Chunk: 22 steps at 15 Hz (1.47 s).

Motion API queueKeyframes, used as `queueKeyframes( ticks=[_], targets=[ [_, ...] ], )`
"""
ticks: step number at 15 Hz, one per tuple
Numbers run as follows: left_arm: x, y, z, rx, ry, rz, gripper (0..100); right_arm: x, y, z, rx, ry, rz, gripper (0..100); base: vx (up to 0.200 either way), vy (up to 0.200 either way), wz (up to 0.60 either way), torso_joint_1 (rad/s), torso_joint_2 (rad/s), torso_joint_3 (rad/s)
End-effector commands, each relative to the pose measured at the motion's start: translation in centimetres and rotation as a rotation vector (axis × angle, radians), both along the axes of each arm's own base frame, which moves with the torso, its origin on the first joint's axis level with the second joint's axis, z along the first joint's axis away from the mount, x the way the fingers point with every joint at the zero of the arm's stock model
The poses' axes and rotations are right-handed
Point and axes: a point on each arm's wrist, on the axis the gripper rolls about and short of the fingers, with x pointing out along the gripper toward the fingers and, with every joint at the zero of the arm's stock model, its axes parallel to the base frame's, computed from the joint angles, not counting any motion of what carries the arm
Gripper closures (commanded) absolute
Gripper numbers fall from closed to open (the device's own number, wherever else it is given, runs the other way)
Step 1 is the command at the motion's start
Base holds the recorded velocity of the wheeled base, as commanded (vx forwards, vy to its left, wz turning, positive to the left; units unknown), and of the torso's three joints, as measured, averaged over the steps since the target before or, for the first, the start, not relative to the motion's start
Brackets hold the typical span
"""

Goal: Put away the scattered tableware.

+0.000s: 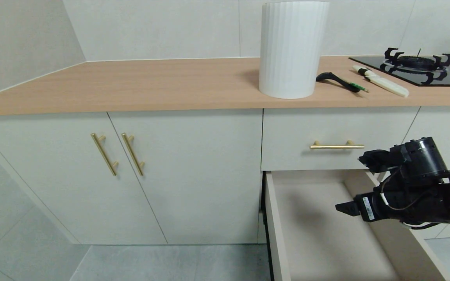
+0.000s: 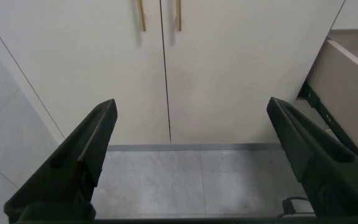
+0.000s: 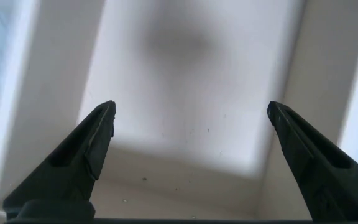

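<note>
On the wooden countertop lie a black scoop, thin wooden sticks with a green part crossing it, and a cream-white knife, all just right of a tall white ribbed canister. Below them a drawer stands pulled out, its pale bottom bare. My right gripper hovers over that drawer's right side, open and holding nothing. My left gripper is open too, low in front of the double cabinet doors, with the drawer's side off to one edge.
A black gas hob occupies the counter's far right. A closed drawer with a gold bar handle sits directly above the open one. Two gold handles mark the cabinet doors on the left. Grey floor tiles lie below.
</note>
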Motion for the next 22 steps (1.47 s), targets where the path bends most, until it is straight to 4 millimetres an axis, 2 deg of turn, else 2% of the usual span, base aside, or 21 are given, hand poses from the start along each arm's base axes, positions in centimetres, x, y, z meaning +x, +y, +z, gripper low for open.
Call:
queueKeyframes(
  ticks=[1, 8, 15, 22],
  targets=[
    [0.0, 0.0, 0.0, 0.001, 0.0, 0.0, 0, -0.1, 0.0, 0.2, 0.003, -0.013, -0.001, 0, 0.0, 0.0, 0.0, 0.041, -0.3, -0.246],
    [0.0, 0.0, 0.0, 0.001, 0.0, 0.0, 0, -0.2, -0.2, 1.0, 0.025, -0.1, -0.011, 0, 0.0, 0.0, 0.0, 0.149, -0.44, -0.293],
    [0.0, 0.0, 0.0, 0.001, 0.0, 0.0, 0, -0.3, -0.3, 1.1, 0.025, -0.108, -0.016, 0, 0.0, 0.0, 0.0, 0.191, -0.47, -0.279],
    [0.0, 0.0, 0.0, -0.001, 0.0, -0.001, 0, 0.5, -0.3, 1.3, 0.04, -0.187, -0.039, 0, 0.0, 0.0, 0.0, 0.23, -0.5, -0.275]
  ],
)
